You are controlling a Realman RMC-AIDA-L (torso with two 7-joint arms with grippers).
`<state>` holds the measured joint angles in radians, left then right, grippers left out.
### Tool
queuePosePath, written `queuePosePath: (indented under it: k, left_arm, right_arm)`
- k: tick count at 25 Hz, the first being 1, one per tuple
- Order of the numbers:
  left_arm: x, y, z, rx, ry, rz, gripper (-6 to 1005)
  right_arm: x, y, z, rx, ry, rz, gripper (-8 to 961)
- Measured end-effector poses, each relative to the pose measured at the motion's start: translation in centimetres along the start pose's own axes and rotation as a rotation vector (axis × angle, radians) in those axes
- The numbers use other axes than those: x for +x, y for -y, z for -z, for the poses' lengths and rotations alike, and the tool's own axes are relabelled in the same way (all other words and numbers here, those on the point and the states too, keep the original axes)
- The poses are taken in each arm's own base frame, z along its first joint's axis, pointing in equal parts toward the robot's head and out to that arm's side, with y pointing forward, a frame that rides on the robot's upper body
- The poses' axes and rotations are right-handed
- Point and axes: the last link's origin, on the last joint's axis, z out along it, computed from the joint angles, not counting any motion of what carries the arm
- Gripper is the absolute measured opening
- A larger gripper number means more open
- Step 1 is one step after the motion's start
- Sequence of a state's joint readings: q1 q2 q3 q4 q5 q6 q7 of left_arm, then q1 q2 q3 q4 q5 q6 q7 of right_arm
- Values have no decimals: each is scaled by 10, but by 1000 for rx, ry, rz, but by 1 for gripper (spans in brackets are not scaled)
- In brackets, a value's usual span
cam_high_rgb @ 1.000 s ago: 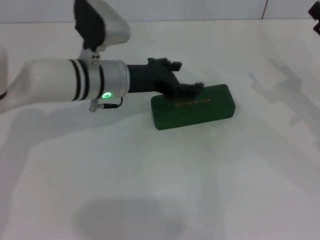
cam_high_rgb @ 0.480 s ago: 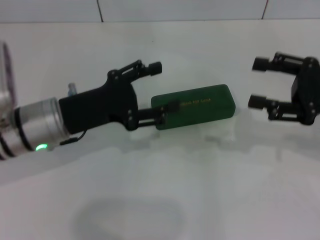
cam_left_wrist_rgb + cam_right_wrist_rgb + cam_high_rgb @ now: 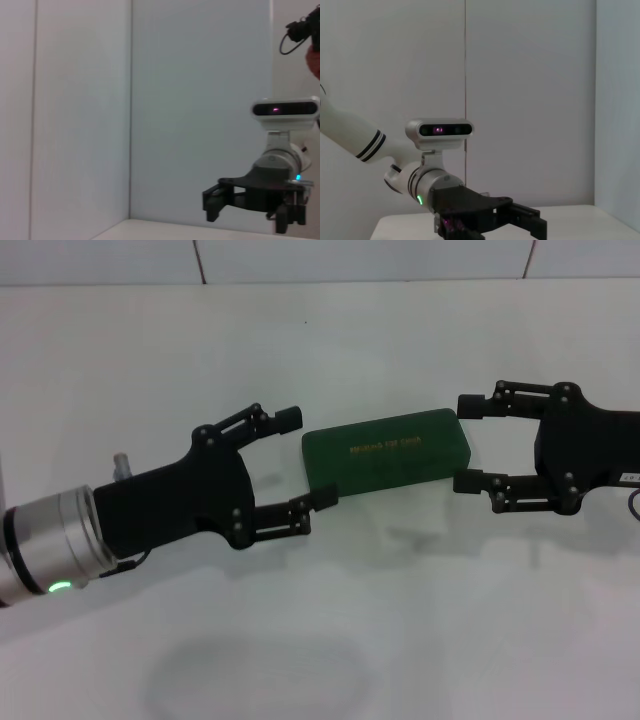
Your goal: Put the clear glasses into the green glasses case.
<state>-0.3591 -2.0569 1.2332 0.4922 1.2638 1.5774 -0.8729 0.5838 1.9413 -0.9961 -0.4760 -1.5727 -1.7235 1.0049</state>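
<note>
i see the green glasses case (image 3: 388, 451) lying shut, mid-tabletop toward the far edge, its long axis running between my two wide-open, empty pincers, left pincer (image 3: 303, 462) at one end, right pincer (image 3: 466, 444) at the other, about equally near, and no clear glasses anywhere.

Dark green rectangular hard glasses case (image 3: 388, 451), gold lettering on lid. Black left gripper (image 3: 306, 461), black right gripper (image 3: 467, 442). White table (image 3: 420, 620).

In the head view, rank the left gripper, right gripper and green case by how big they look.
1. left gripper, largest, though nearer the camera
2. right gripper and green glasses case, too alike to rank
</note>
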Motion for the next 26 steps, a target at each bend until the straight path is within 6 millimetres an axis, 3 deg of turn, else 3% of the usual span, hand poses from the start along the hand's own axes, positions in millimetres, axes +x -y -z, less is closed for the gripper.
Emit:
queuePosePath:
  k: [26]
  left_arm:
    - [0, -5, -2, -26, -6, -14, 892]
  right_arm:
    - [7, -4, -1, 15, -5, -1, 745]
